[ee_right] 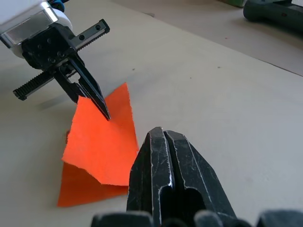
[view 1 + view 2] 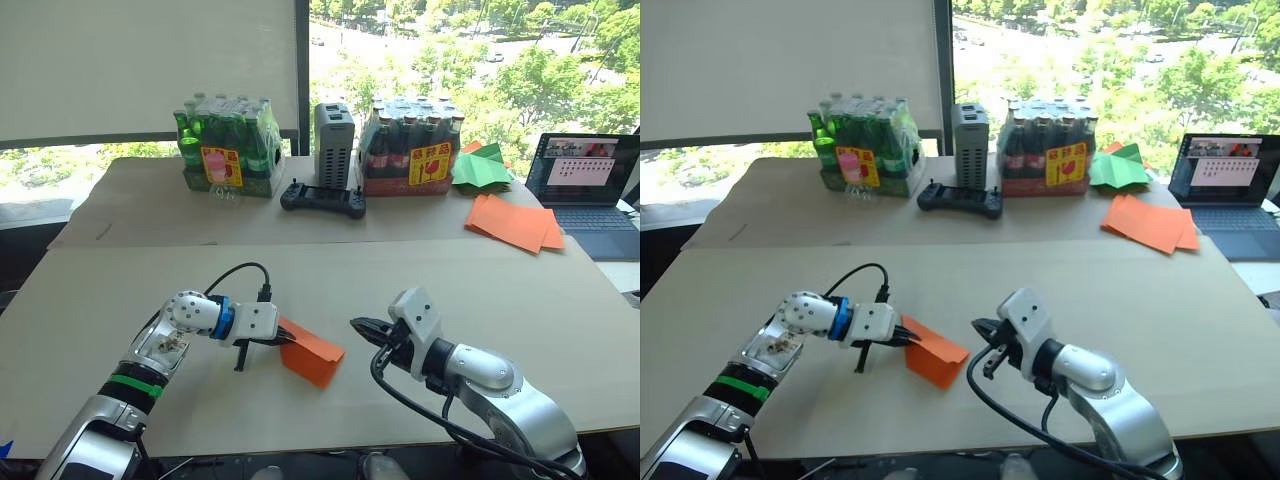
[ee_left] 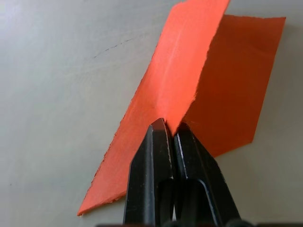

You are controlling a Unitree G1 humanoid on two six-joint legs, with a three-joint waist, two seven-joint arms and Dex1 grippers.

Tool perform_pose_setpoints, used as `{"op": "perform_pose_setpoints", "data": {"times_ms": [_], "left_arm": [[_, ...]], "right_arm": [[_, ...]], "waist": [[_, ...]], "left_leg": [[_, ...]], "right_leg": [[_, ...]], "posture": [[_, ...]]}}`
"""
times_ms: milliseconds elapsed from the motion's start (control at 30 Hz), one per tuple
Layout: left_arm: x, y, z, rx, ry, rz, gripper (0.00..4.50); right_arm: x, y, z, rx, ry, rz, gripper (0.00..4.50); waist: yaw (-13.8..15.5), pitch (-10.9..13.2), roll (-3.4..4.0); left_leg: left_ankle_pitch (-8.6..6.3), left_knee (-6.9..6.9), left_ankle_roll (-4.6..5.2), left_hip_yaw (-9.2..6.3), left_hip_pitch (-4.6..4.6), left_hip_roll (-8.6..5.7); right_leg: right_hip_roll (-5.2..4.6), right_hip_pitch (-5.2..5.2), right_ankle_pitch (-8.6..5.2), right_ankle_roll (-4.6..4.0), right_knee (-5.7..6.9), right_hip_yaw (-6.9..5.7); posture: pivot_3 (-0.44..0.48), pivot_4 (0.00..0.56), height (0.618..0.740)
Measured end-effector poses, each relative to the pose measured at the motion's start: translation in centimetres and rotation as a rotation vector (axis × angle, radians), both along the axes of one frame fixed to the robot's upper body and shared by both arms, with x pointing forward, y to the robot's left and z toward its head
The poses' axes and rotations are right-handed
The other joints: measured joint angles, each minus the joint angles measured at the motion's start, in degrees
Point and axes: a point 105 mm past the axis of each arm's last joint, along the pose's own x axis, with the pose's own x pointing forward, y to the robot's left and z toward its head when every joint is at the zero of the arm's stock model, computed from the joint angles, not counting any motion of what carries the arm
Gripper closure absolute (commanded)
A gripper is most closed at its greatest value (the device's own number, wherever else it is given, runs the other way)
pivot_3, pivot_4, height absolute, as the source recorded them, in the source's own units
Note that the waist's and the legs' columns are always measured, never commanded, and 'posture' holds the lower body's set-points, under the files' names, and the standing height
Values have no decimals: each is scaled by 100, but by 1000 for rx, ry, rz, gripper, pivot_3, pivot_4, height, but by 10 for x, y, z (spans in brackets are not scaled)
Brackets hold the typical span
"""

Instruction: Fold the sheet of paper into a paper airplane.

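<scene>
Bench: you have a wide, pale beige bench point(image 2: 520, 300) under both arms, with a second board butted behind it.
Far edge: you see a shrink-wrapped pack of green bottles point(image 2: 226, 146), a shrink-wrapped pack of dark bottles point(image 2: 410, 145), a grey upright box point(image 2: 334, 145) between them, and a black handheld controller point(image 2: 322, 198) just in front of the box.
Far right: you have an open laptop point(image 2: 590, 190), a pile of orange sheets point(image 2: 514, 222) and a green folded paper shape point(image 2: 483, 166).
Sheet of paper: your bright orange, folded sheet of paper point(image 2: 312, 352) lies near the bench's front edge between the two arms, one flap raised off the lower layer.
Left pincer: your left pincer point(image 3: 171, 130) is pinched closed on the edge of the raised flap.
Right pincer: your right pincer point(image 1: 163, 137) has its fingers pressed together, holds nothing and sits just beside the sheet, apart from it.
</scene>
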Motion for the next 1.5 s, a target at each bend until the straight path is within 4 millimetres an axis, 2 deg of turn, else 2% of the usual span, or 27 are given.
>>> {"op": "perform_pose_setpoints", "data": {"times_ms": [167,267,400,600,633,733,800,867,1033,1167,1267,1500], "left_arm": [[1,8,6,-11,-16,133,4465],[-1,6,6,-3,-14,177,4465],[-5,4,3,-8,12,210,4500],[-14,3,2,-44,70,242,2652],[-15,4,5,-62,86,253,2608],[-19,9,24,-135,115,270,2608],[-23,19,37,-153,115,283,2608],[-30,31,42,-187,164,318,2608],[-51,59,32,-233,336,420,2608],[-55,67,21,-259,373,484,2608],[-58,64,17,-320,408,504,2608],[-63,64,17,-361,422,518,2608]], "right_arm": [[1,-2,2,-40,-35,25,4500],[3,0,2,-70,-58,66,4500],[3,1,-4,-121,-69,116,3293],[-3,7,-11,-188,-114,221,1213],[-4,9,-11,-195,-125,232,848],[-9,18,-13,-207,-148,286,848],[-14,24,-17,-225,-151,321,848],[-16,29,-20,-258,-179,345,848],[-6,42,-20,-270,-259,339,848],[4,51,-18,-288,-309,343,848],[9,54,-24,-321,-325,363,1625],[12,56,-35,-364,-355,401,4103]], "waist": [[1,0,0],[2,0,0],[-1,0,0],[-3,0,0],[-4,0,0],[-12,0,0],[-35,0,0],[-61,0,0],[-125,0,0],[-109,0,0],[-85,0,0],[-112,0,0]], "left_leg": [[0,0,0,0,0,0],[0,1,0,0,1,0],[0,1,0,1,2,0],[0,2,0,1,2,0],[0,2,0,1,2,1],[0,3,0,0,2,4],[0,2,0,1,4,5],[0,2,0,1,4,5],[0,2,-1,0,6,6],[1,4,-2,0,7,5],[1,4,-2,-1,6,3],[1,4,-2,0,8,5]], "right_leg": [[-1,0,-2,3,0,0],[0,1,-2,3,1,-1],[0,1,1,-1,1,1],[0,1,1,-2,2,0],[0,0,1,-2,3,0],[2,0,1,-1,4,0],[2,-1,0,-1,4,0],[2,-1,0,0,4,0],[3,-1,1,-2,7,0],[2,-1,7,-12,6,0],[-1,-1,9,-15,6,0],[2,-3,13,-21,9,0]], "posture": [[0,150,723],[0,150,723],[0,150,723],[0,150,723],[0,150,723],[0,150,723],[0,150,723],[0,150,723],[0,150,723],[0,150,723],[0,150,723],[0,150,723]]}}
